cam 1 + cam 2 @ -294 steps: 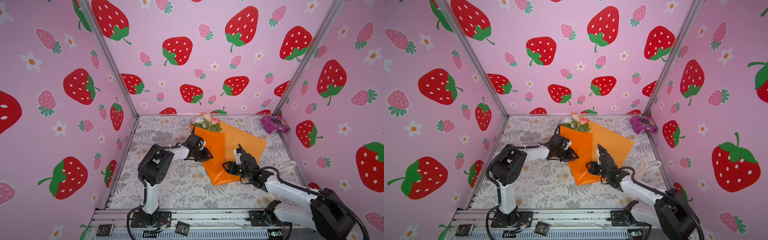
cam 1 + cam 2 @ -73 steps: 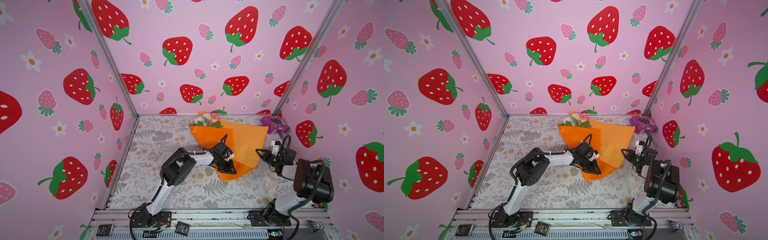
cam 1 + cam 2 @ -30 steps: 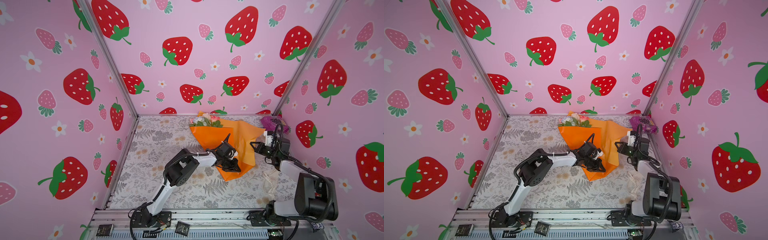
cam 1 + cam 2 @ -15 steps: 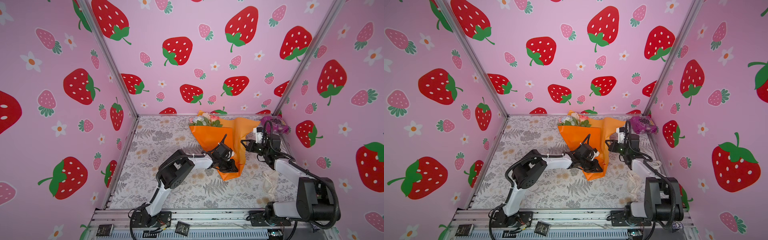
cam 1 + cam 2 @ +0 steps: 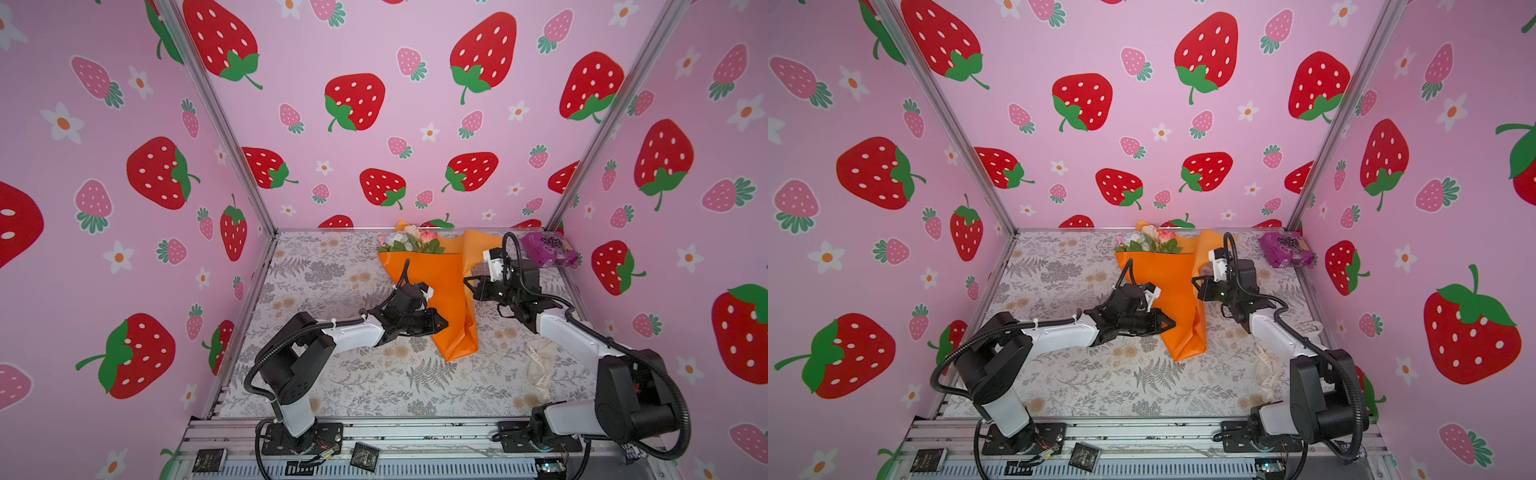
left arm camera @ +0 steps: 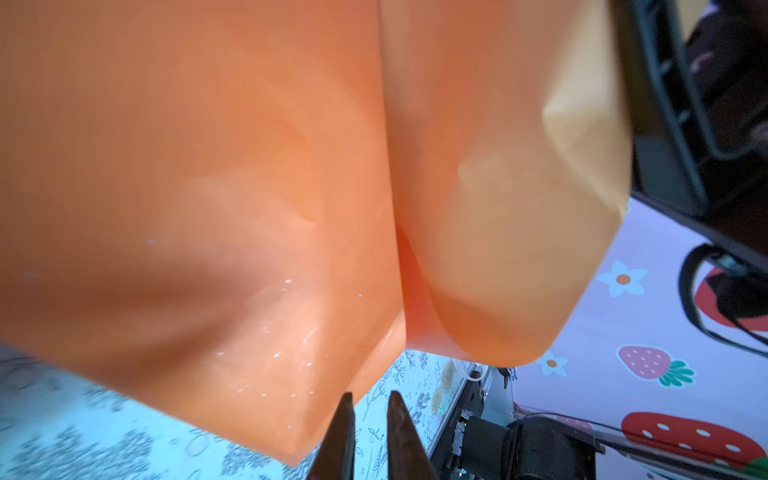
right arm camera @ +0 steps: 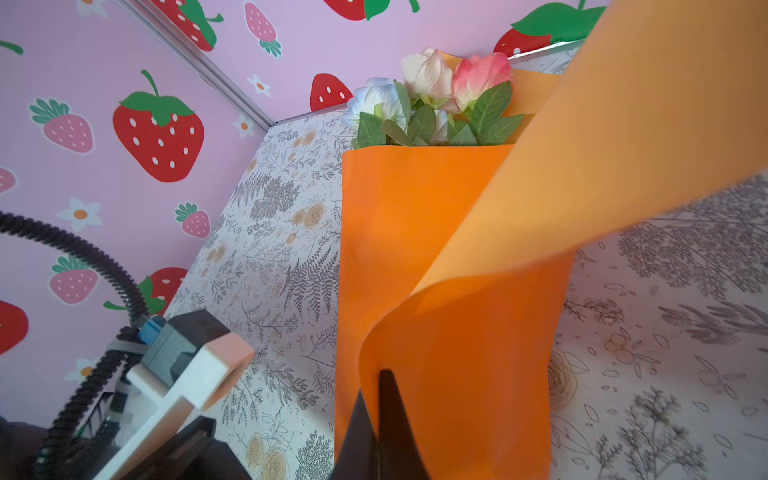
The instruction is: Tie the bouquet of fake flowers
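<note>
The bouquet of fake flowers lies at the back of the table in both top views, with its rose heads (image 5: 409, 242) (image 5: 1148, 241) toward the back wall. Orange wrapping paper (image 5: 442, 303) (image 5: 1177, 299) is folded round the stems. My right gripper (image 5: 468, 283) (image 7: 374, 384) is shut on the edge of the paper's right flap, which stands up curled over the wrap. My left gripper (image 5: 444, 323) (image 5: 1173, 324) is moving above the wrap's left side. In the left wrist view its jaws (image 6: 370, 397) stand slightly open with only table showing between them, beside the paper (image 6: 249, 187).
A cream ribbon (image 5: 540, 365) (image 5: 1268, 368) lies loose on the floral table cover near the right arm's base. A purple packet (image 5: 548, 250) (image 5: 1286, 249) sits in the back right corner. Pink strawberry walls close in three sides.
My right gripper has carried the paper's right flap leftward over the bouquet. The left gripper has drawn back a little to the left and its jaws are opening again.
</note>
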Available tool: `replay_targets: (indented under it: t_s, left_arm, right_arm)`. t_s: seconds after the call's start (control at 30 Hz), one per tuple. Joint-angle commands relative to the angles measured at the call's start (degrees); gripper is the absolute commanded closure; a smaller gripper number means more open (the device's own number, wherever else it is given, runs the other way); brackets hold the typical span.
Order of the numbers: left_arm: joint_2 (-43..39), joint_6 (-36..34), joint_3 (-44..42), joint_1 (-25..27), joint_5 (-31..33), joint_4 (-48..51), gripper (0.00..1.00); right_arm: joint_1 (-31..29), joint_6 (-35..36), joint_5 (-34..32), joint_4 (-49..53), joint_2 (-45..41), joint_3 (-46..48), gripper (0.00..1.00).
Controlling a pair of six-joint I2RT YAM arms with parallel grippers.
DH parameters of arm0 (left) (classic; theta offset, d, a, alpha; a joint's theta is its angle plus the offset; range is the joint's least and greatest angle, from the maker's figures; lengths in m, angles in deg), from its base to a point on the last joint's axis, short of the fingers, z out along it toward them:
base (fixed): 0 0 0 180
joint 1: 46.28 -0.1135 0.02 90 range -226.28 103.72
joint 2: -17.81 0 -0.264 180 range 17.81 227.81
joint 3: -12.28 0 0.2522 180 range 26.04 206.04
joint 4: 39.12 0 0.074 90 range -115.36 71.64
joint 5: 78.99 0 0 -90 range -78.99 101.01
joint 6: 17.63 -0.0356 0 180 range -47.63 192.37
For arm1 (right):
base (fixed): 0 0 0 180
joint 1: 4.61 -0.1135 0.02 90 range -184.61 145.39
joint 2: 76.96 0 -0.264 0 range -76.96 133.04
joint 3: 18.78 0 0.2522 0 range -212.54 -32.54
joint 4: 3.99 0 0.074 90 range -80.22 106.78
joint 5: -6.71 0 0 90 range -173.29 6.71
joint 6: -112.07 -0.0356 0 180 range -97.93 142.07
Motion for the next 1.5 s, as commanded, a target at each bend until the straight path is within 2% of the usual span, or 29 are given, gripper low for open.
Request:
replay_targets:
  t_s: [0.0,0.03,0.13,0.23,0.33,0.47,0.67,0.9,1.0,1.13,1.3,1.47]
  left_arm:
    - [-4.21,2.12,-4.07,-3.75,3.95,-0.78,0.8]
    - [-4.81,2.74,-5.41,-4.92,3.52,-2.27,0.78]
    - [-4.34,1.53,-4.71,-8.38,-0.22,1.45,0.82]
    - [-4.07,-0.84,-3.88,-9.51,-2.64,3.05,0.81]
    - [-4.19,-2.35,-2.23,-9.69,-1.5,7.17,0.82]
    - [-5.37,0.49,-5.0,-10.9,-0.45,3.02,0.77]
    - [-9.76,4.28,-8.95,-14.9,0.54,-0.84,0.54]
    - [-8.77,6.7,-8.44,-16.74,-3.71,-8.18,0.33]
    - [-5.77,7.17,-5.58,-17.19,-5.19,-8.53,0.3]
    - [-1.07,9.41,-2.54,-17.97,-5.87,-11.15,0.27]
    - [3.54,12.91,-1.04,-19.03,-6.82,-17.31,0.25]
    - [6.66,11.34,1.55,-19.13,-6.16,-12.71,0.28]
  right_arm:
    - [-4.86,4.07,-6.52,4.41,2.47,-2.13,1.0]
    - [-5.79,4.16,-7.72,4.73,2.93,-2.3,1.0]
    - [-8.5,6.25,-9.71,7.52,4.65,-4.38,1.0]
    - [-11.24,7.0,-10.49,7.97,6.24,-5.21,1.0]
    - [-13.81,7.8,-11.47,9.15,8.21,-6.0,1.0]
    - [-16.8,7.85,-11.51,8.9,11.13,-6.67,1.0]
    - [-19.33,7.03,-12.31,6.97,15.86,-7.2,1.0]
    - [-19.51,4.27,-14.13,4.92,18.55,-8.47,1.0]
    - [-19.6,2.19,-14.07,2.81,19.57,-8.56,0.99]
    - [-19.54,1.32,-12.04,1.49,20.29,-8.6,0.88]
    - [-19.6,0.41,-9.71,-0.17,20.4,-7.17,0.65]
    - [-19.52,-0.7,-7.77,-2.3,19.74,-5.21,0.6]
